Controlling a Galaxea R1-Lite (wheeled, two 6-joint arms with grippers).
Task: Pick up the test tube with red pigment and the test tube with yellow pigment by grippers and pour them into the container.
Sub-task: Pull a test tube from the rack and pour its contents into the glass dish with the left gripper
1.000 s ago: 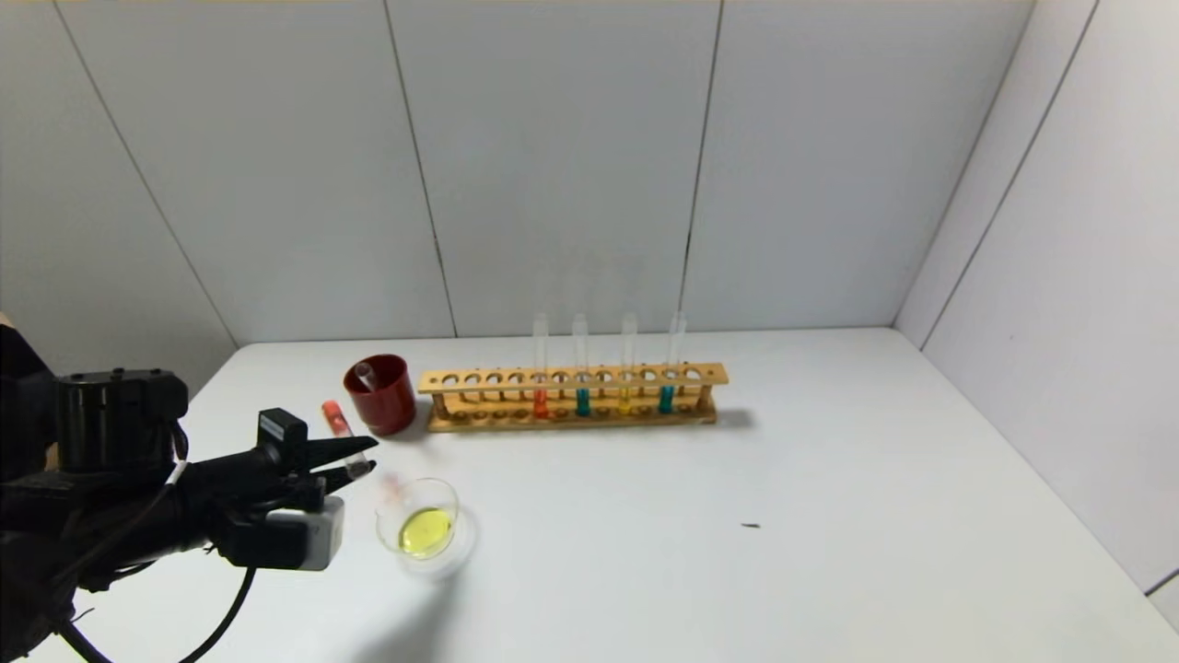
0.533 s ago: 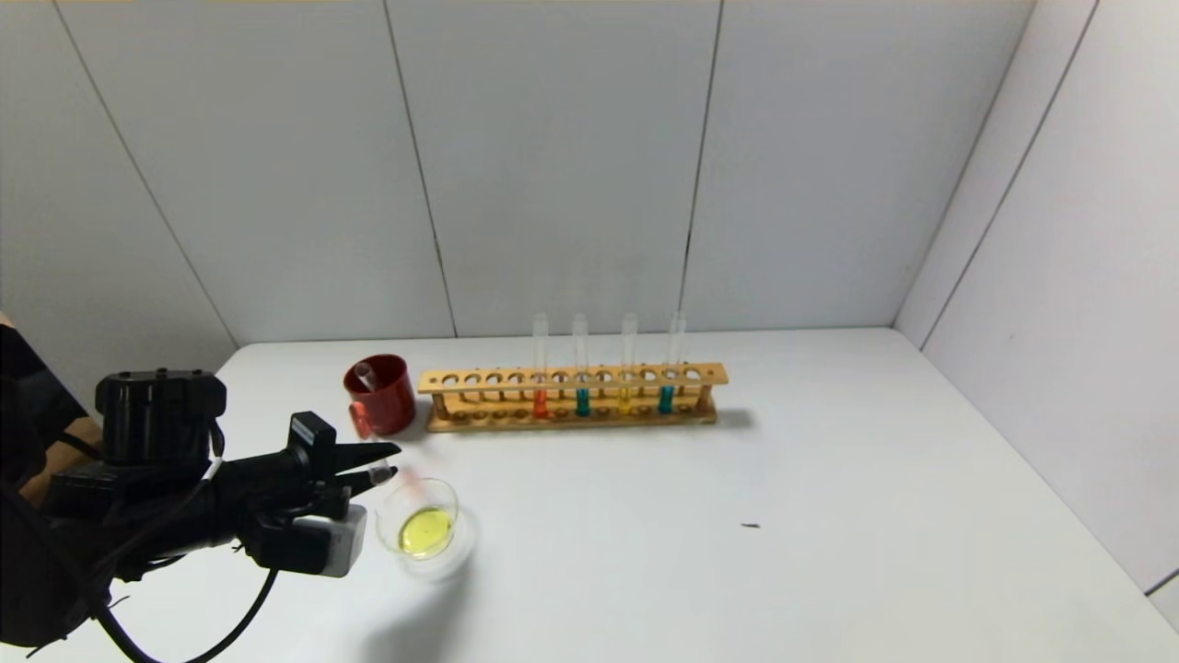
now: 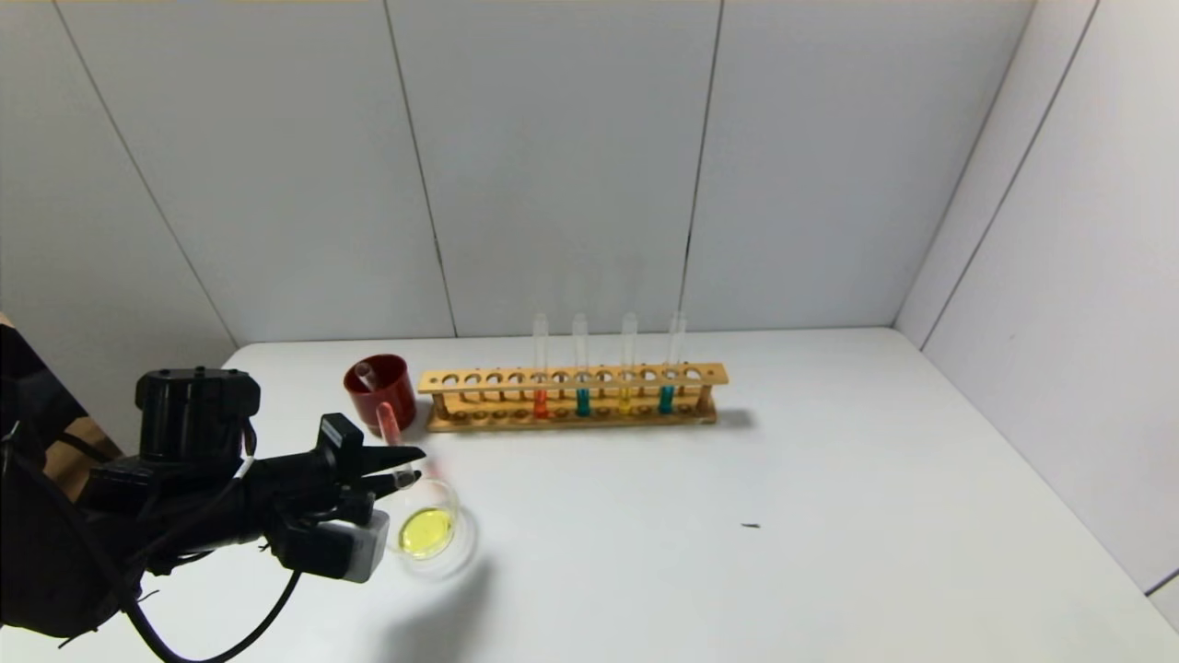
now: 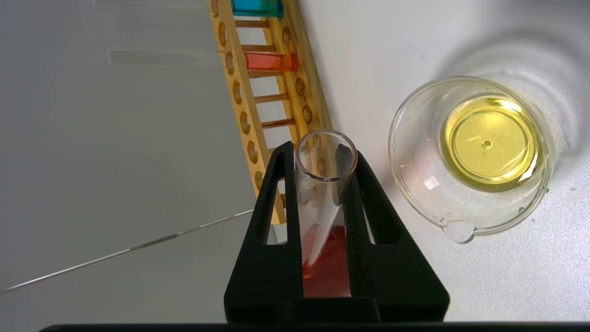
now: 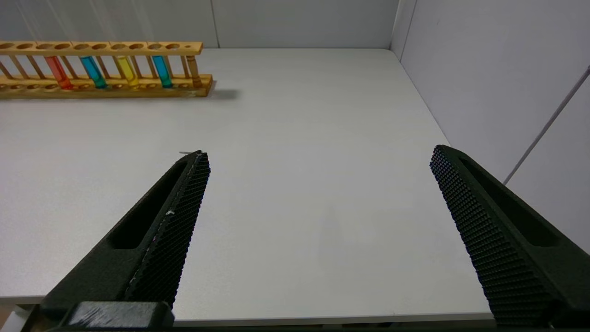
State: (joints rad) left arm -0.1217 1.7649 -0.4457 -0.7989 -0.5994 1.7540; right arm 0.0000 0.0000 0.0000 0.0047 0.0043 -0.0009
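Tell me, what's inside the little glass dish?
The container holds a shallow pool of yellow liquid at its bottom. No red is in it: the test tube with red pigment is clamped in the left gripper beside it.

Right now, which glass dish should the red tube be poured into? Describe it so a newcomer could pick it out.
Start at the long wooden test-tube rack on the white table, then the dark red opaque cup off its left end. In front of that cup, nearer the robot, sits the low, wide clear glass dish, beside the left end effector. It alone is see-through, with yellow liquid pooled inside.
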